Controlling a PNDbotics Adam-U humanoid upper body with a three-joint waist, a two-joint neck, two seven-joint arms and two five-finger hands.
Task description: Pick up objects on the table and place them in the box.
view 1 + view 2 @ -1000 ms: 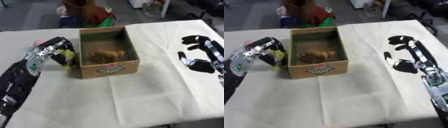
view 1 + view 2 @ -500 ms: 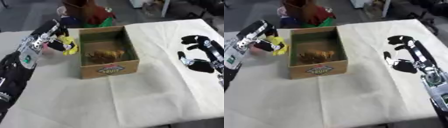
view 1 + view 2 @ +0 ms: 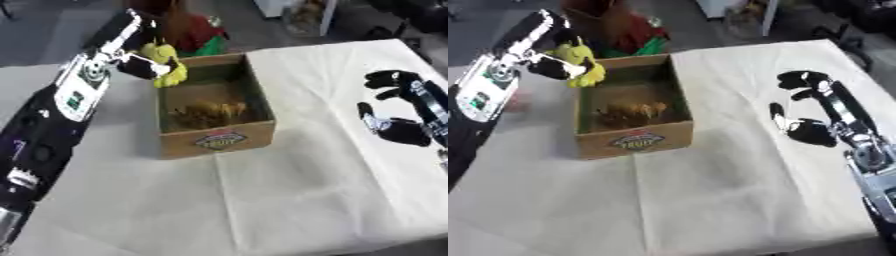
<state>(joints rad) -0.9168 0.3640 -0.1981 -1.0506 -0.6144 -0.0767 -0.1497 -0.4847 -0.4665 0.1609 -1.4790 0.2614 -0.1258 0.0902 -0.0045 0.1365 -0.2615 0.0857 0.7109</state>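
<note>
An open cardboard box (image 3: 219,137) stands in the middle of the cream-covered table, with a brownish toy (image 3: 207,113) lying inside it. My left hand (image 3: 131,52) is raised over the box's far left corner, shut on a yellow soft toy (image 3: 168,65) that hangs just above the rim. My right hand (image 3: 814,116) hovers open above the table to the right of the box, holding nothing.
Beyond the table's far edge stands a brown and red object with green parts (image 3: 188,31). A small pink patch (image 3: 516,101) shows on the cloth left of the box. The tablecloth (image 3: 289,200) stretches bare in front of the box.
My left hand has lifted the yellow toy from the table beside the box's left wall and carried it up and back to the box's far left corner. The right hand stayed put.
</note>
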